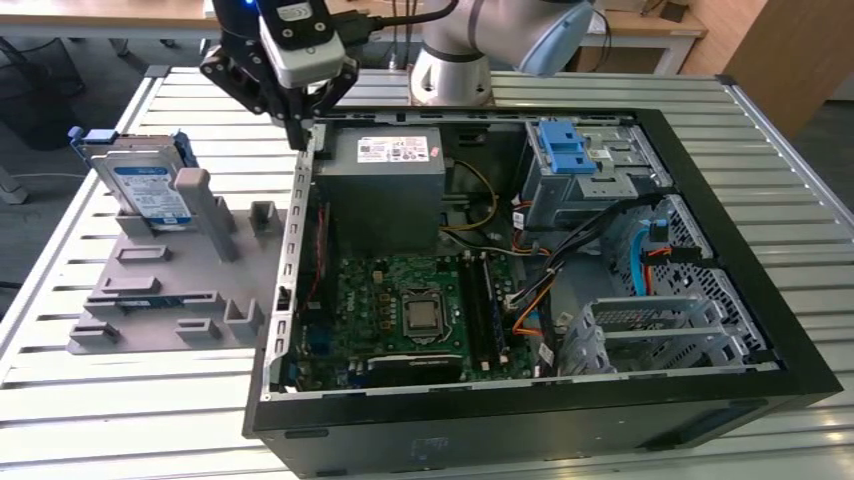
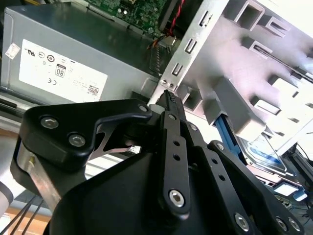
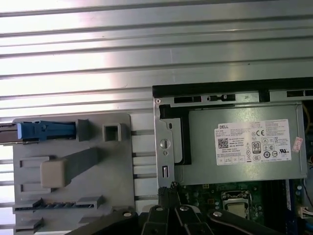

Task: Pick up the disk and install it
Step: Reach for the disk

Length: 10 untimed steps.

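Currently the hand (image 1: 299, 130) is clenched and empty. In both wrist views its two black fingers meet at the tips with nothing between them. It hangs over a corner of the open computer case (image 1: 534, 412), with the tips just above the top edge of the case's side wall (image 1: 287, 260). The grey power supply box (image 1: 387, 185) sits just beside the hand on the inner side of that wall.

The disk (image 1: 144, 185) is not grasped. It stands in the grey fixture (image 1: 174, 290) on the bench (image 1: 80, 400), outside the case and across the side wall from the power supply box. From the hand it lies off to one side, toward the exterior view's left, and lower down. It is near the hand but apart from it, and nothing touches it except the fixture.

Orientation of the disk:
- It stands on edge among the fixture's posts, leaning slightly, with its labelled face turned toward the exterior camera.
- Its long axis appears to rise steeply from the fixture base; this is a judgement, since the lower end is partly hidden by a post.
- Its upper edge, capped by the blue bracket (image 3: 44, 130), runs crosswise to the case wall, so one end of that edge points toward the hand's side.
- In the first wrist view, the bracket appears as a narrow blue strip.

The governing relation is this sideways offset: the hand is over the case wall and not over the disk. The pick-up step is judged not yet begun.
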{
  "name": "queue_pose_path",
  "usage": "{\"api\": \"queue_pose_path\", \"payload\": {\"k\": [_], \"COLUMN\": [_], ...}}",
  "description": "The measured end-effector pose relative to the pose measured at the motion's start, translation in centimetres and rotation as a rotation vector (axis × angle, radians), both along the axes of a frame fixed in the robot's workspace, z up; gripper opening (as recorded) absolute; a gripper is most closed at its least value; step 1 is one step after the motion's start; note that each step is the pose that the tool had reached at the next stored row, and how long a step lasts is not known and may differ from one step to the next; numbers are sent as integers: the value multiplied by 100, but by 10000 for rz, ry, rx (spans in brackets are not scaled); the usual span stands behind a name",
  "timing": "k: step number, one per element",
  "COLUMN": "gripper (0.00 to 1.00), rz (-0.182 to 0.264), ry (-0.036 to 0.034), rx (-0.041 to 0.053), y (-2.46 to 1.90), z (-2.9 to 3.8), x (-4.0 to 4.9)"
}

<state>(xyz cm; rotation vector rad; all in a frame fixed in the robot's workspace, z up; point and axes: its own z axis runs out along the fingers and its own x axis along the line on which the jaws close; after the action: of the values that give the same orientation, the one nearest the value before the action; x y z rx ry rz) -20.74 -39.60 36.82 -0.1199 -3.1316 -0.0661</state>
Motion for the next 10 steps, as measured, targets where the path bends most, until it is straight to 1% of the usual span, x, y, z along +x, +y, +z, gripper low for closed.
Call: {"api": "queue_pose_path", "payload": {"k": [3, 6, 10], "gripper": [11, 11, 11], "rz": [2, -1, 2], "ry": [43, 54, 54], "rx": [0, 1, 10], "y": [34, 66, 77], "z": [0, 0, -4], "x": [-60, -138, -229]}}
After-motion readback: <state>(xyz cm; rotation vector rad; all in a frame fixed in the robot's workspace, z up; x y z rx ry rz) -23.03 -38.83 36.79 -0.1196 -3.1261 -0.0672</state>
